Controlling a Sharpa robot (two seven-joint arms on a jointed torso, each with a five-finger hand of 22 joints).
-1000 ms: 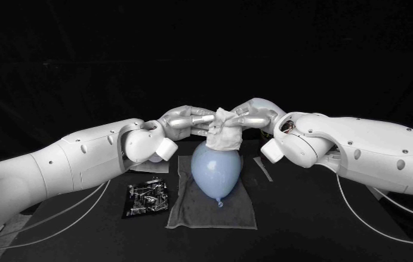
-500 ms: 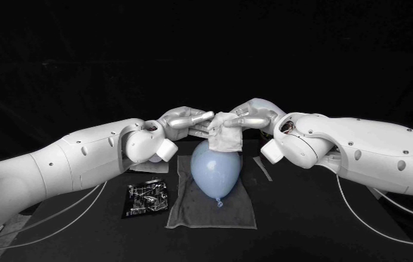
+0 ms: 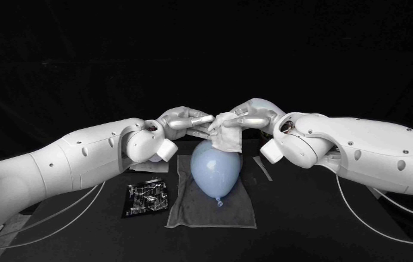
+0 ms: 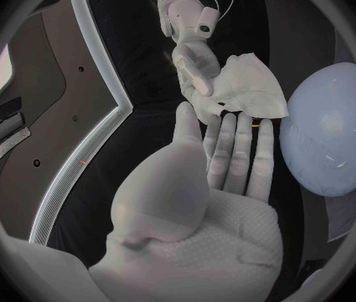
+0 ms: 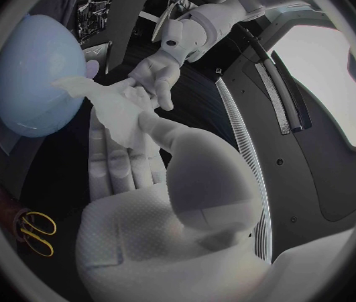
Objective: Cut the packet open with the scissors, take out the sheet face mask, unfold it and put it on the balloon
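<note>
Now at unfolding step: mask (image 3: 225, 132), folded wad, hangs just above fat end of balloon (image 3: 215, 169), pinched by right hand (image 3: 254, 116). Left hand (image 3: 182, 120) flat, fingers straight, holding nothing, tips at mask's edge. Next, likely: left hand catches loose layer, hands draw apart, spread it over balloon.

bench: black matte bench (image 3: 292, 214) | centre: 1 grey rectangular cloth mat (image 3: 194, 211) | left of mat: 1 black crinkled foil packet (image 3: 146, 198) | right of mat: 1 thin pale strip (image 3: 262, 169) | also: 1 pair of yellow-handled scissors (image 5: 35, 233)
</note>
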